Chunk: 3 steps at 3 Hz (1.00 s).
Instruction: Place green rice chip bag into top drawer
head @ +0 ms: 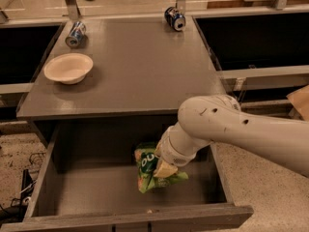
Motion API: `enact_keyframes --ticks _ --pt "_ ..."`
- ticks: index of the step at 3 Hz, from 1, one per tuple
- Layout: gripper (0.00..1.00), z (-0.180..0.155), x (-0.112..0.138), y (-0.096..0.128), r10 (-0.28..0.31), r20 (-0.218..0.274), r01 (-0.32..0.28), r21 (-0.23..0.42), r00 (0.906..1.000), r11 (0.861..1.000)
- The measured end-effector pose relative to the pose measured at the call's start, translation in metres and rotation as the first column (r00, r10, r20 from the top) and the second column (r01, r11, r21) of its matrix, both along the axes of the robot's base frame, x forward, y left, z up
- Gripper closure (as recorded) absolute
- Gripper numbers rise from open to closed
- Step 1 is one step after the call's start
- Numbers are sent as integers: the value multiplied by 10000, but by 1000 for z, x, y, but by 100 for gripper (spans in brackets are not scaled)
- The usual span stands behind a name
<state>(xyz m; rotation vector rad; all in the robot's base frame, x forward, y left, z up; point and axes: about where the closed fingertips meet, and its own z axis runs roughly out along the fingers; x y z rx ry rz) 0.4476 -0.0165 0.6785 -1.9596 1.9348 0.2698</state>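
Observation:
The green rice chip bag (146, 172) is crumpled and tilted inside the open top drawer (96, 193), right of the drawer's middle. My gripper (162, 168) reaches down into the drawer from the right and is opening at the bag's right side. One pale finger (165, 169) shows against the bag; the other is hidden behind it. The white wrist and forearm (207, 127) cover the drawer's right rear corner. The drawer's grey front panel (130, 220) runs along the bottom of the view.
The grey table (135, 66) above the drawer holds a white bowl (68, 67) at the left, a blue soda can (76, 34) at the back left and another (175, 18) at the back right. Dark shelving stands on both sides.

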Motion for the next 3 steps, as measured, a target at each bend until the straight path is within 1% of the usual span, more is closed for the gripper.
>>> enact_keyframes --ticks 1,2,3 --pt "27 0 0 0 0 0 0 0 10000 10000" --pt "0 0 0 0 0 1 0 0 10000 10000" --pt "0 0 0 0 0 1 0 0 10000 10000"
